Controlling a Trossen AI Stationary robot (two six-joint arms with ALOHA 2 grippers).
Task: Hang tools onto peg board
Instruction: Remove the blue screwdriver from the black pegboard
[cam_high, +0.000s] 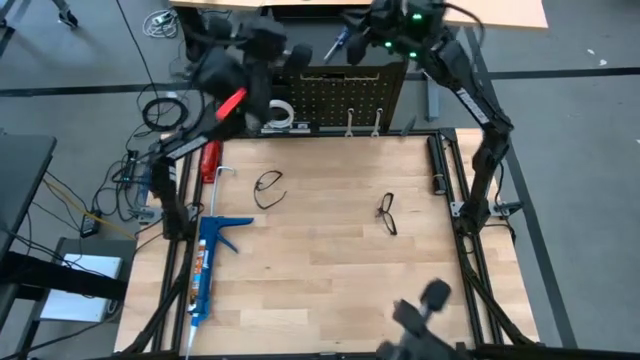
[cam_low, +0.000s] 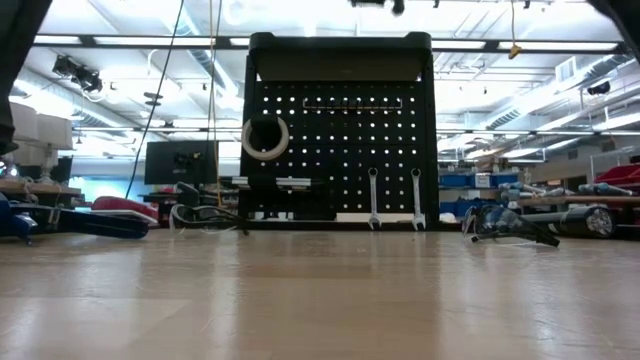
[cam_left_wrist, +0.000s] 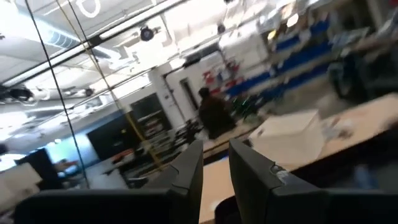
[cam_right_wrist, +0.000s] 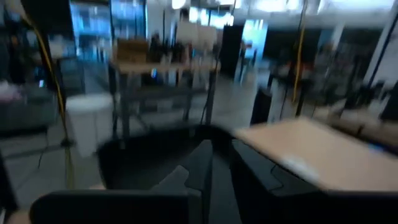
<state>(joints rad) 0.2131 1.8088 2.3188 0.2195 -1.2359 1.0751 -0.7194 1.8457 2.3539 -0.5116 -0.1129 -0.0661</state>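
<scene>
**A:** so what's the peg board (cam_low: 340, 130) look like right now?

**B:** black perforated panel in a black frame, standing upright at the far edge of the pale wooden table (cam_high: 320, 280). White tape roll (cam_low: 265, 138) hangs upper left on it, two silver wrenches (cam_low: 394, 197) hang side by side low on the right.

**A:** and on the table?

**B:** long blue caulking gun (cam_high: 207, 262) along the left side, red-handled tool (cam_high: 209, 158) just past its hook end. Then two pairs of black-framed safety glasses, one left of centre (cam_high: 268, 187), the other right of centre (cam_high: 387, 212), well apart.

**A:** arms?

**B:** both up high over the board. Left gripper (cam_left_wrist: 214, 168) has something red poking out by it in the overhead view; its fingers sit a narrow gap apart, can't tell if it's gripping. Right gripper (cam_right_wrist: 221, 162) is above the board's top edge beside a blue-handled screwdriver (cam_high: 338, 42); whether it's clenched on it, can't tell either.
</scene>
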